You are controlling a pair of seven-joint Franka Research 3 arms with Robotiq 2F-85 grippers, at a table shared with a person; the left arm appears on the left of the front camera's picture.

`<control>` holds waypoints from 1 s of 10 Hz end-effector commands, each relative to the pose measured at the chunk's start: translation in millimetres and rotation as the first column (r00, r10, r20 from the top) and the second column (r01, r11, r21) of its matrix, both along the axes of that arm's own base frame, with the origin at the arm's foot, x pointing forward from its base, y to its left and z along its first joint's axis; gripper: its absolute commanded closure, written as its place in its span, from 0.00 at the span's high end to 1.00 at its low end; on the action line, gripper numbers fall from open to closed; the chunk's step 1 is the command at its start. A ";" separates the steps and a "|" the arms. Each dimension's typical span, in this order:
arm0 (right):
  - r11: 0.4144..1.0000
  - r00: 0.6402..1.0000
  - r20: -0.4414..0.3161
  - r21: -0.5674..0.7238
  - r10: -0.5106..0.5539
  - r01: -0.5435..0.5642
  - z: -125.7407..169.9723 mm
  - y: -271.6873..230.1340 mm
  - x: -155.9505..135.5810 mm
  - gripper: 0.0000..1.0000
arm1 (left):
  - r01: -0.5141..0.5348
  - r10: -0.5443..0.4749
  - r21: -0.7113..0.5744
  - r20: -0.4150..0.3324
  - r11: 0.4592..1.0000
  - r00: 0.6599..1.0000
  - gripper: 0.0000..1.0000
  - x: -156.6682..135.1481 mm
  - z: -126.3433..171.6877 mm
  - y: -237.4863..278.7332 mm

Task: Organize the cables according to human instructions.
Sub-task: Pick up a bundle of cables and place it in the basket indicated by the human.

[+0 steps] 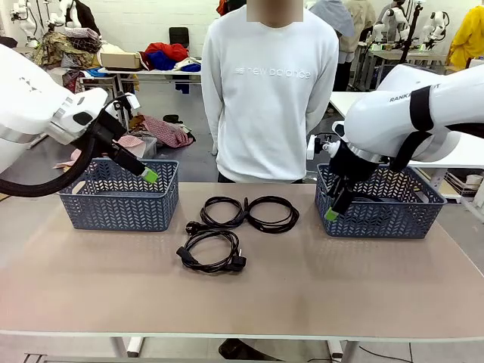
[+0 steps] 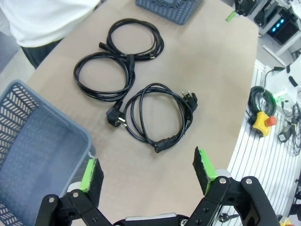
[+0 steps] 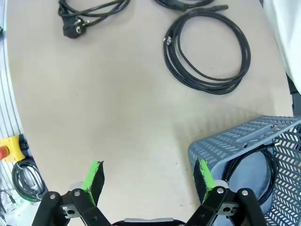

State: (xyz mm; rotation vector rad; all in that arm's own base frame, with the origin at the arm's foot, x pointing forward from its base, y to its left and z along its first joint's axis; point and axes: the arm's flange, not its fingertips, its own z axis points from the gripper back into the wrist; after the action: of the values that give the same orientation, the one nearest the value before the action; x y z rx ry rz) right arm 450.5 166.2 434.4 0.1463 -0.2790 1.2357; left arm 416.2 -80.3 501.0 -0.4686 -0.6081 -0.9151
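Three coiled cables are laid flat on the bench [image 1: 378, 291], around its middle. Two are set side by side in a row running parallel to the far edge. The far-left cable [image 1: 209, 212] [image 2: 76, 77] and the far-right cable [image 1: 292, 215] [image 2: 160, 43] [image 3: 207, 85] are seen touching where their loops meet. A plug of the far-left cable is turned out of its coil toward the near left corner.

The near cable [image 1: 237, 262] [image 2: 141, 133] is placed just in front of that row, toward the near edge and touching the plug of the far-left cable. Its loop is drawn into a slight oval, with the long axis along the bench's length. One plug is lodged at the left end of the oval. The other sits at the right end and is aimed toward the far edge.

A fourth cable [image 3: 235, 162] is coiled inside the right basket [image 1: 378, 221] [image 3: 235, 141] [image 2: 169, 9], which is placed at the far right corner. The left basket [image 1: 113, 213] [image 2: 56, 115] is placed at the far left corner.

The left end effector [image 1: 150, 175] [image 2: 146, 169] is held in the air over the left basket's side that faces the middle of the bench. Its fingers are spread wide and nothing is held between them. The right end effector [image 1: 331, 215] [image 3: 148, 174] is held above the bench by the right basket's corner nearest the middle. It too is spread apart and empty.

A person [image 1: 268, 91] in a white sweatshirt is stood behind the middle of the far edge.
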 end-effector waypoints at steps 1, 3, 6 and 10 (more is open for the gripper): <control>1.000 1.000 0.005 -0.009 0.002 -0.002 1.0 -0.3 2.4 1.00 | 0.020 -0.020 -0.025 0.013 0.999 1.000 1.00 -0.7 -1.4 1.5; 1.000 1.000 0.005 -0.009 0.002 -0.002 1.0 -0.3 2.4 1.00 | 0.020 -0.020 -0.025 0.013 0.999 1.000 1.00 -0.7 -1.4 1.5; 1.000 1.000 0.005 -0.009 0.002 -0.002 1.0 -0.3 2.4 1.00 | 0.020 -0.020 -0.025 0.013 0.999 1.000 1.00 -0.7 -1.4 1.5; 1.000 1.000 0.005 -0.009 0.002 -0.002 1.0 -0.3 2.4 1.00 | 0.020 -0.020 -0.025 0.013 0.999 1.000 1.00 -0.7 -1.4 1.5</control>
State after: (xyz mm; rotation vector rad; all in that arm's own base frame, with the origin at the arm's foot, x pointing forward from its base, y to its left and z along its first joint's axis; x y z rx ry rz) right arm 451.2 165.4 434.1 0.1432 -0.2766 1.2373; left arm 416.2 -80.4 501.0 -0.4686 -0.6081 -0.9152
